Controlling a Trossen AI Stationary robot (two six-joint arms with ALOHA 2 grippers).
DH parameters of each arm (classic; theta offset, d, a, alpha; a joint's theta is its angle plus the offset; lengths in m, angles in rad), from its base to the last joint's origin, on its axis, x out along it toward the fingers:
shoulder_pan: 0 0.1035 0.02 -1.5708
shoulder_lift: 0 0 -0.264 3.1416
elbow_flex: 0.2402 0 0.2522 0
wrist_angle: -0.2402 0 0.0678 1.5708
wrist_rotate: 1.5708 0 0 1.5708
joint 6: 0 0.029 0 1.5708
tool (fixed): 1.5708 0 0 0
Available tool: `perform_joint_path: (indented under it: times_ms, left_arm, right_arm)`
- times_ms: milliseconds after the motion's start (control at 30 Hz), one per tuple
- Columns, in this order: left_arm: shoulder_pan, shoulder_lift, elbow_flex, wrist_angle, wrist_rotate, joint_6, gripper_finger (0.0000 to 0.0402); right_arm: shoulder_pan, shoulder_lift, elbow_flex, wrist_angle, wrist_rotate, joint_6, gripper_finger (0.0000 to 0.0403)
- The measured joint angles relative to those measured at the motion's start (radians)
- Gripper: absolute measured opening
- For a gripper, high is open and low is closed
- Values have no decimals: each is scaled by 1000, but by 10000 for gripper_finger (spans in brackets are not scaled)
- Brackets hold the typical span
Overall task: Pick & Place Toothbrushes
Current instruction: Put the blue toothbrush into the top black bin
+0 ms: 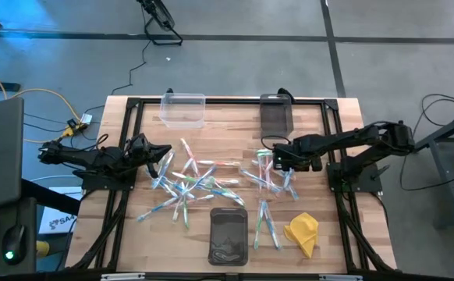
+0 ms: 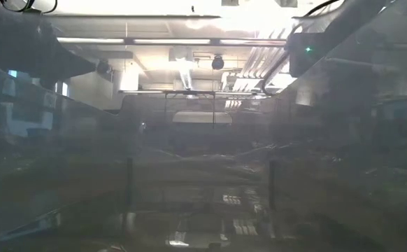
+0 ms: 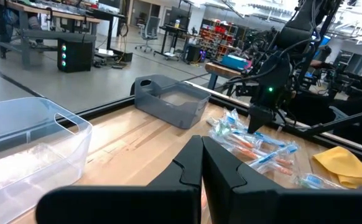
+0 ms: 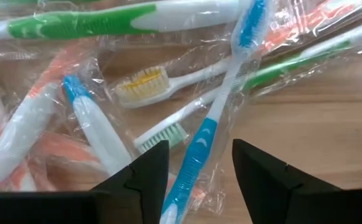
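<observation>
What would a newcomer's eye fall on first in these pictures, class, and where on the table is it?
First, the scatter of wrapped toothbrushes across the middle of the wooden table, green, blue and orange on white. The right gripper hangs open just above a blue toothbrush in that pile, while the left gripper waits shut at the pile's left edge. A yellow cloth lies near the front right corner.

We list two arms, both matte black and built of jointed, angular segments. The left gripper (image 3: 201, 163) ends in two thick black fingers with stepped, faceted inner edges. The right gripper (image 4: 199, 180) carries the same black fingers, each with a notched shoulder behind the tip. Behind the right gripper we note a small green light and dark cables along the arm.
</observation>
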Motion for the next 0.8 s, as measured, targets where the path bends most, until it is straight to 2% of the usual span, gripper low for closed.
perform_joint_path:
  times_ms: [167,533,800]
  left_arm:
    - [0,0,0,0,0,0,0]
    - [0,0,-1,0,0,0,0]
    - [0,0,-1,0,4,-1,0]
  right_arm:
    - [0,0,0,2,19,-1,135]
    - [0,-1,1,2,28,-10,16]
    - [0,-1,2,1,20,-17,4]
